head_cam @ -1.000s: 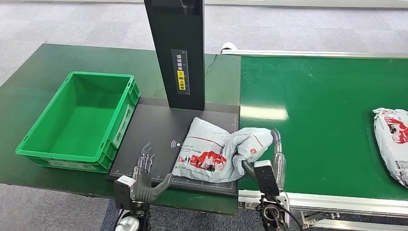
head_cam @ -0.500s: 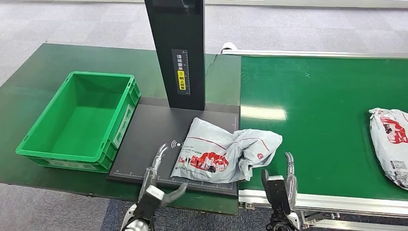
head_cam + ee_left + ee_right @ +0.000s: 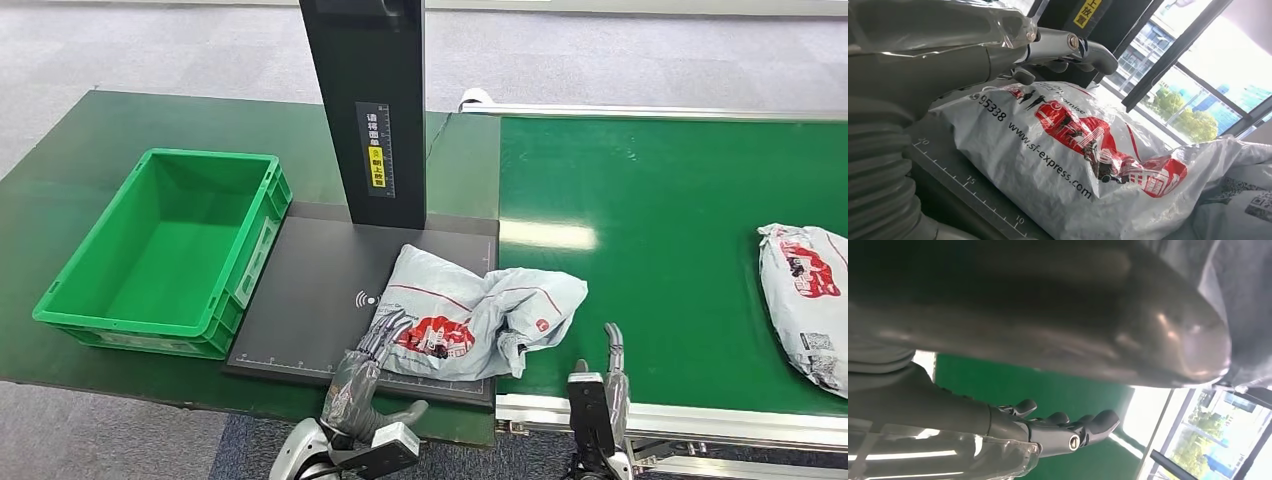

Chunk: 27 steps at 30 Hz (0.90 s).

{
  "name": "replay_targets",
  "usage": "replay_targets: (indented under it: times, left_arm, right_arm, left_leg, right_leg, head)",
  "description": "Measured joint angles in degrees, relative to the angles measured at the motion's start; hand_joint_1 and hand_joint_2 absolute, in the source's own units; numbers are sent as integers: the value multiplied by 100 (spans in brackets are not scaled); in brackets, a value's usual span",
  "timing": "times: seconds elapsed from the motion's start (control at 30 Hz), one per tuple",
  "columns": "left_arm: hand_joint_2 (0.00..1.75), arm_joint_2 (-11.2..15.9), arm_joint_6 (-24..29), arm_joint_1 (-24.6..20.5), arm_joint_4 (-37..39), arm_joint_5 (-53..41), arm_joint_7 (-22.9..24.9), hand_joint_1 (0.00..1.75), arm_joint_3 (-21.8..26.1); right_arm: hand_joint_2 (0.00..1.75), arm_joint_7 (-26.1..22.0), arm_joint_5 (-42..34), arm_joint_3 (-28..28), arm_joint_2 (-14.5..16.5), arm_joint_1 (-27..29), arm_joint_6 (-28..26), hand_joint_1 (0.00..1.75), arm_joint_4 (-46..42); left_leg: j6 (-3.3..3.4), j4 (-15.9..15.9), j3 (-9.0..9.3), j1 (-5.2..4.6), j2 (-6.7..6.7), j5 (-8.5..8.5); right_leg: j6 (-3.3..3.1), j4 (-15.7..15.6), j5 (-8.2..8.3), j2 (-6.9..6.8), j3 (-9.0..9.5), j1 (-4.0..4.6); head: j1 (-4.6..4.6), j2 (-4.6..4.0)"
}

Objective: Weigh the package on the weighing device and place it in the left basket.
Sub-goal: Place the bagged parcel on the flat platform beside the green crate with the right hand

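Crinkled glossy plastic package (image 3: pixel 470 323) on matte black scale plate (image 3: pixel 320 290); my left fingers (image 3: pixel 385 335) spread, touching its 8 o'clock corner; right fingers (image 3: pixel 612 345) released.

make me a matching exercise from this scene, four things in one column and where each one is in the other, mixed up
Things:
1. grey package
2. green basket
3. second package
4. right robot hand

Places:
A. far right on the conveyor belt
B. on the black weighing plate, one end lapping onto the belt
C. over the belt's near edge, holding nothing
D. left of the plate, on the table

Pairs: 1-B, 2-D, 3-A, 4-C
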Motion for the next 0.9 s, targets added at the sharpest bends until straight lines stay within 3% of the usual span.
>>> replay_targets:
  times: [0.2, 0.4, 0.57, 0.73, 0.87, 0.9]
  left_arm:
    - [175, -53, 471, -245, 284, -428, 180, 0, -21]
    - [175, -119, 1211, -764, 925, -1331, 796, 0, -55]
    - [175, -186, 1317, -1227, 1522, -1642, 1035, 0, -64]
    - [175, -245, 1145, -1584, 2005, -1401, 861, 4, -55]
    - [175, -297, 999, -1802, 2380, -1176, 760, 175, -62]
    - [175, -308, 979, -1841, 2461, -1125, 746, 175, -65]
  right_arm:
    - [0, 3, 67, -145, 100, 51, 136, 0, -257]
    - [0, 1, 136, -209, 166, 48, 246, 0, -353]
    - [0, -2, 194, -225, 188, 9, 289, 0, -368]
    - [0, 2, 207, -238, 214, -22, 287, 0, -433]
    - [0, 1, 177, -266, 225, -38, 282, 0, -525]
    - [0, 1, 173, -273, 226, -39, 281, 0, -545]
  left_leg:
    - [0, 0, 2, 0, 0, 0]
    - [0, 1, 4, 0, 1, 1]
    - [0, 1, 4, 0, 1, 2]
    - [0, 1, 3, 0, -1, 2]
    - [0, 1, 3, 0, 0, 2]
    - [0, 1, 3, 0, 0, 2]
  right_leg:
    - [0, 0, 0, 0, 1, -1]
    - [0, 0, 1, 0, 1, 0]
    - [0, 0, 1, 0, 2, 0]
    - [0, 0, 1, 0, 2, 0]
    - [0, 0, 1, 0, 3, -1]
    - [0, 0, 1, 0, 3, -1]
  head:
    - [-1, 0]
    - [-2, 0]
    - [-1, 0]
    - [-2, 0]
    - [-2, 0]
    - [-2, 0]
